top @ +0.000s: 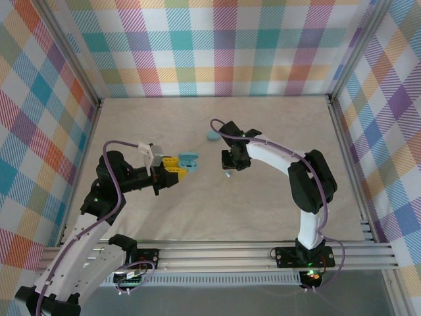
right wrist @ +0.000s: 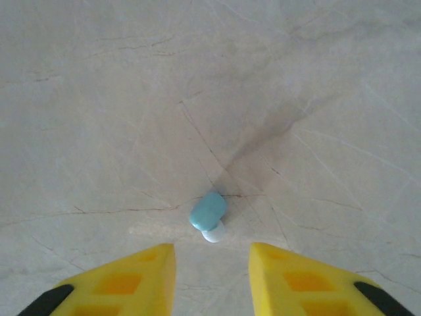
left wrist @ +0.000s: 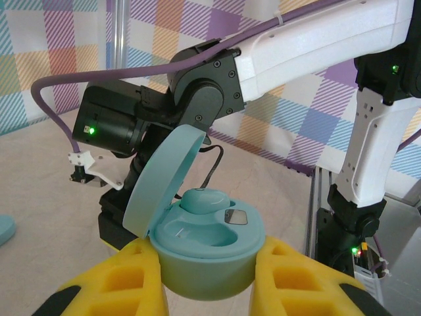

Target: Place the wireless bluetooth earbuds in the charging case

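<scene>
My left gripper (left wrist: 207,280) is shut on the light-blue charging case (left wrist: 209,260), its yellow fingers (left wrist: 118,283) pressing both sides. The lid (left wrist: 161,181) stands open to the left in the left wrist view. One earbud (left wrist: 205,199) sits in the far slot; the near slot (left wrist: 196,234) is bare. From above, the held case (top: 189,161) hangs left of centre. My right gripper (right wrist: 212,263) is open and points down at the table. A loose pale-blue earbud (right wrist: 208,216) with a white tip lies on the table just beyond its fingertips, touching neither. In the top view that earbud (top: 227,176) lies under the right gripper (top: 229,164).
A second, closed light-blue case (top: 212,135) lies on the table behind the right gripper; it also shows as a case edge (left wrist: 4,228) at the left of the left wrist view. The right arm (left wrist: 197,99) stands to the right of the held case. Plaid walls (top: 217,46) enclose the table.
</scene>
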Robot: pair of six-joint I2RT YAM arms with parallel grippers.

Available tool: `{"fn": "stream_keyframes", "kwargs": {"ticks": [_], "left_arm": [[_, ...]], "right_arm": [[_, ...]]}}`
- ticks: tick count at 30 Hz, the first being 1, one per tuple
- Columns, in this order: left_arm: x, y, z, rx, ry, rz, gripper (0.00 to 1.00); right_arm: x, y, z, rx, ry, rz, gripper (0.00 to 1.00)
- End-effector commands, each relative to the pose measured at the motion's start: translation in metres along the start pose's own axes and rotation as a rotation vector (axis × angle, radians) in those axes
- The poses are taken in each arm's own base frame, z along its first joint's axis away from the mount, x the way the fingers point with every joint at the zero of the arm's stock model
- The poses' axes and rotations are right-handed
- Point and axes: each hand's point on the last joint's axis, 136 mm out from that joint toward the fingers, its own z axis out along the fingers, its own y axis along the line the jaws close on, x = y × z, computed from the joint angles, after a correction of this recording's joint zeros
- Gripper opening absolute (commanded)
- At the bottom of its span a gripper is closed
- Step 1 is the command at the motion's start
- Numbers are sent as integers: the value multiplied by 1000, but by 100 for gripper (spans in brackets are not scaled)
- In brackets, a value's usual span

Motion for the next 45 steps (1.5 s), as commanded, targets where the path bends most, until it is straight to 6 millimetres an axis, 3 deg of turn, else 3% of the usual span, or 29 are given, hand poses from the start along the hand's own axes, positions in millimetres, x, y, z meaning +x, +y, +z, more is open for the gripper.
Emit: {"fn": "stream_keyframes", "kwargs": {"ticks": [1,9,20,31,38,45], "left_arm": [[0,0,-3,-9,-9,23,0],[1,-1,-2,2,-2,20,0],[2,0,-3,-3,3,22,0],[3,-1,-3,-4,7,21,0],[2,-2,-5,-5,5,21,0],[2,-3,-6,-11,6,22,0]], "right_arm": [[6,-2,-1,36,14,62,40],[9,6,21,75,60,33,38],[12,2,41,119,104,5,31],[16,0,52,133,136,-18,18],[20,-6,53,158,154,-48,29],[21,-4,58,152,170,-74,28]]}}
